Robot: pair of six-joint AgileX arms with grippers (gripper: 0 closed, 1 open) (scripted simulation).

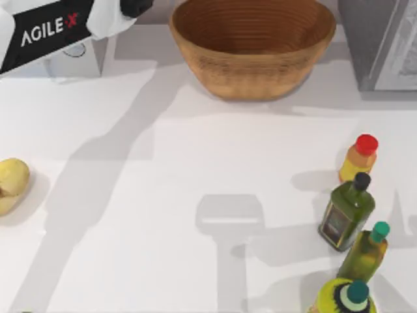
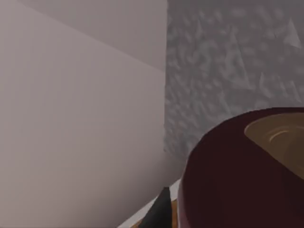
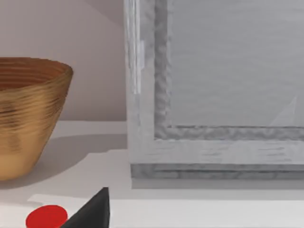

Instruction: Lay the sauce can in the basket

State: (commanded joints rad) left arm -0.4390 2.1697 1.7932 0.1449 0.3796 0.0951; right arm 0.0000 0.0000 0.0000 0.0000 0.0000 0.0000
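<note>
Left claw (image 2: 164, 209) holds sauce can (image 2: 242, 175) close under it; it should centre above basket (image 1: 253, 45) before releasing low; right claw state unclear.

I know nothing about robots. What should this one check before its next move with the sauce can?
1. Sauce can is at the left gripper: ok, it looms right up close in the left wrist view.
2. Can is securely held: cannot tell.
3. Basket is upright with room inside: ok, nothing lies in it.
4. Left gripper is over the basket's opening: not ok, in the top view it sits beside the basket's left rim.
5. Bottles are clear of the path: ok, they stand along the table's right side, apart from the basket.
</note>
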